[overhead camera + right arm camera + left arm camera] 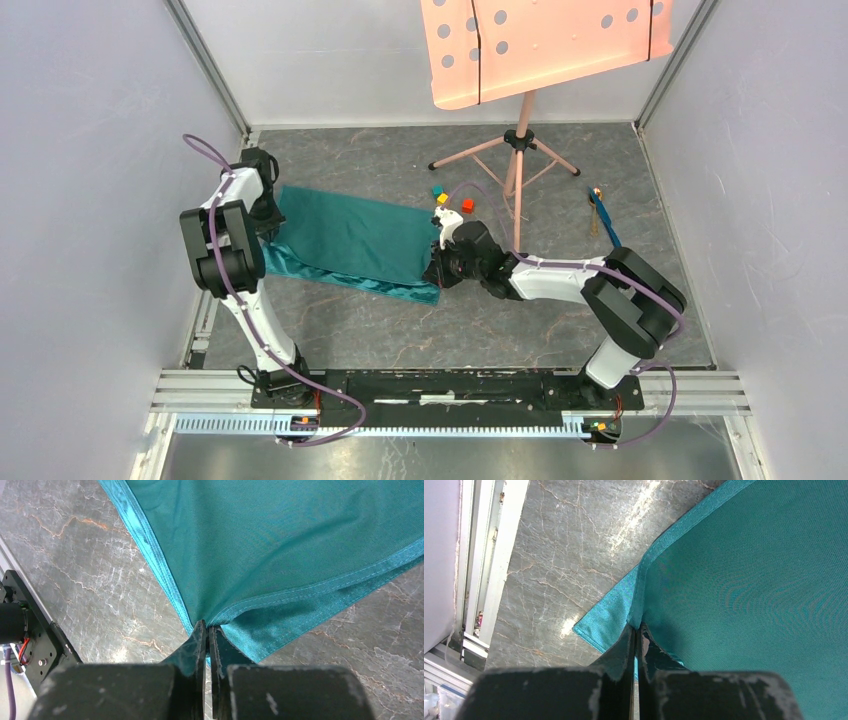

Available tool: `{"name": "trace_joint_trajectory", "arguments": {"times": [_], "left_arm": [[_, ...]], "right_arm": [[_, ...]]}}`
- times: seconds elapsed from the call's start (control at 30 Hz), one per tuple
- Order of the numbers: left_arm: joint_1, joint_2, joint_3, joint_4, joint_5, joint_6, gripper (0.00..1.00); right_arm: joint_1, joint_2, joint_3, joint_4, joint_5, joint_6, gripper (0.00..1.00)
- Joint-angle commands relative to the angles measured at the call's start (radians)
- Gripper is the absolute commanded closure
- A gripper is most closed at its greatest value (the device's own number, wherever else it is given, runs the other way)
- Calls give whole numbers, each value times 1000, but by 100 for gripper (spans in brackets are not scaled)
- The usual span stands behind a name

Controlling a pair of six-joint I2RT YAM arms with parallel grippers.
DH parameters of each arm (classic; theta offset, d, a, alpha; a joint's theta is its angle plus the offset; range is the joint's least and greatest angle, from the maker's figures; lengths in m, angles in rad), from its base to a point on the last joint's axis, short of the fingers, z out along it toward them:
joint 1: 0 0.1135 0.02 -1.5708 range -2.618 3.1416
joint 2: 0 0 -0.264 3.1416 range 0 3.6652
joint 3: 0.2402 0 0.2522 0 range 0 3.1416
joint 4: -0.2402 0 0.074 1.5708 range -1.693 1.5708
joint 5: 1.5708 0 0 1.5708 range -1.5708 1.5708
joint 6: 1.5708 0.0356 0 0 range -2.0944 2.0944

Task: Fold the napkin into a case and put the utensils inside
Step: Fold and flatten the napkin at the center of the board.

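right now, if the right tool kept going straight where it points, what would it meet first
The napkin: the right tool is shut on its corner, and the cloth spreads straight ahead of it. Its height over the table is unclear.

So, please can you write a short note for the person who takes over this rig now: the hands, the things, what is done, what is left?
Left hand: shut on the left end of the soft teal-green cloth napkin.
Right hand: shut on its right end.
Napkin: one layer lies over another, and a strip of the lower layer shows at the near edge.
Slim utensils, one bright blue: far to the right, apart from the cloth.
Done: a first fold, it seems.
Left: finish the case and put the utensils inside.
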Motion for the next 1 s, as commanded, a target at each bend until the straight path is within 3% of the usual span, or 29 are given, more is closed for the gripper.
{"name": "trace_joint_trajectory", "arguments": {"times": [0.0,0.97], "left_arm": [[-3,3,5,6,-29,38,98],[-22,-15,-20,-30,-168,34,98]], "right_arm": [[7,8,-13,55,-18,15,96],[29,29,-50,112,-79,10,93]]}}
